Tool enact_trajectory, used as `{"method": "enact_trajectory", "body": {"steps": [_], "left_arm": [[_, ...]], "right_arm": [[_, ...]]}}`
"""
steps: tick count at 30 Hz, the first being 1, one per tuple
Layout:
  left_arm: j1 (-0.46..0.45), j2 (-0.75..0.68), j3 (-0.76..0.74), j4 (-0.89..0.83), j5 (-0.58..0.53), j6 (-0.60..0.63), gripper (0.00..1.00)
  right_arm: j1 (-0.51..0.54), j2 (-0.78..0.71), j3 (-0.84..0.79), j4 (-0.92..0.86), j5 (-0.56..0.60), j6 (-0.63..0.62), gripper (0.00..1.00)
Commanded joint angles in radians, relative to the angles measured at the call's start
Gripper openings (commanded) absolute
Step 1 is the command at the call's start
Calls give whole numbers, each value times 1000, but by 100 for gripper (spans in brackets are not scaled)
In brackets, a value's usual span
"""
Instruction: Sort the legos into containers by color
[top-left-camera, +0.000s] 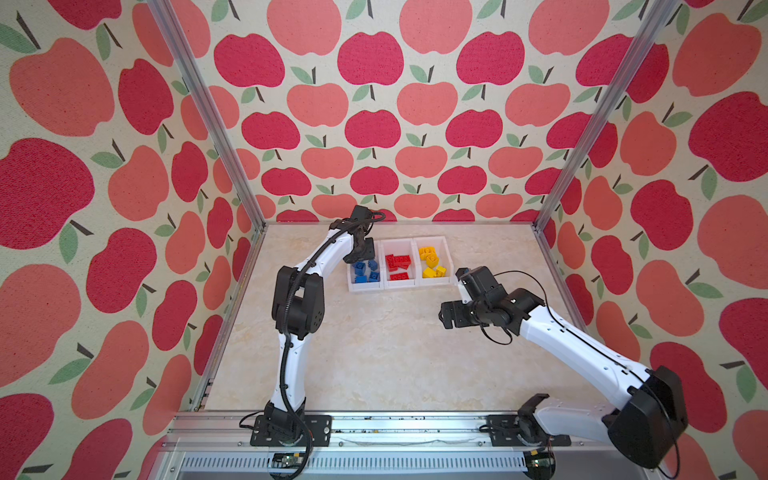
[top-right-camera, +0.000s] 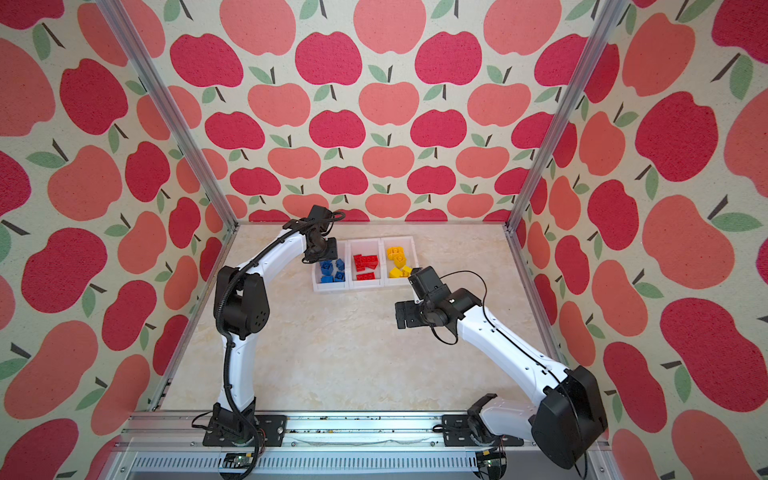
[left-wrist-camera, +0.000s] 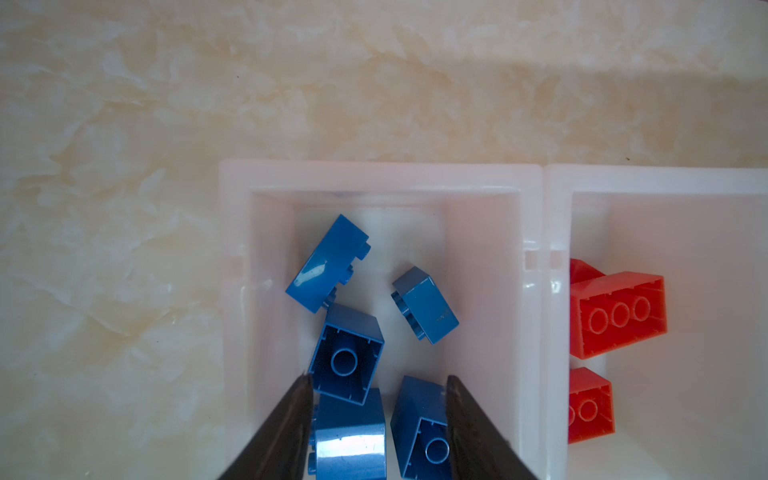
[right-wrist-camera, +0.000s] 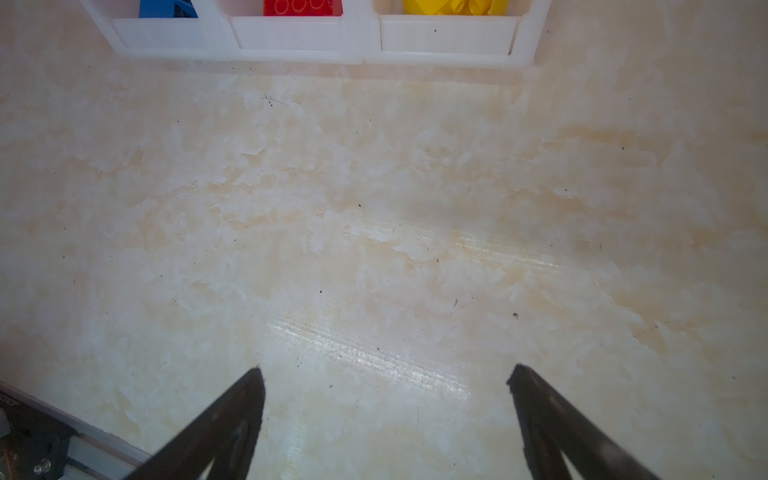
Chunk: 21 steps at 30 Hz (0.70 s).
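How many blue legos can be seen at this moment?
5, all in the left-end container: two blue legos below the left gripper, one upside down just beyond them, two on their sides farther along. The gripper may hide more.

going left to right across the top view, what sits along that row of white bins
left bin with blue bricks → middle bin with red bricks → right bin with yellow bricks
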Motion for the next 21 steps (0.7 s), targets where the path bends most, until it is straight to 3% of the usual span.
{"method": "enact_trajectory", "body": {"steps": [1,9,21], "left_arm": [[-10,-48,22,-26,-31,8,56],[-31,-171,-92,37,-51,13,63],[-35,-595,-610,273,-146,26,70]], "right_arm": [[-10,-24,0,-28,5,13,95],[-15,-16,17,-27,18,-8,95],[-109,28,81,-2,32,-105,95]]}}
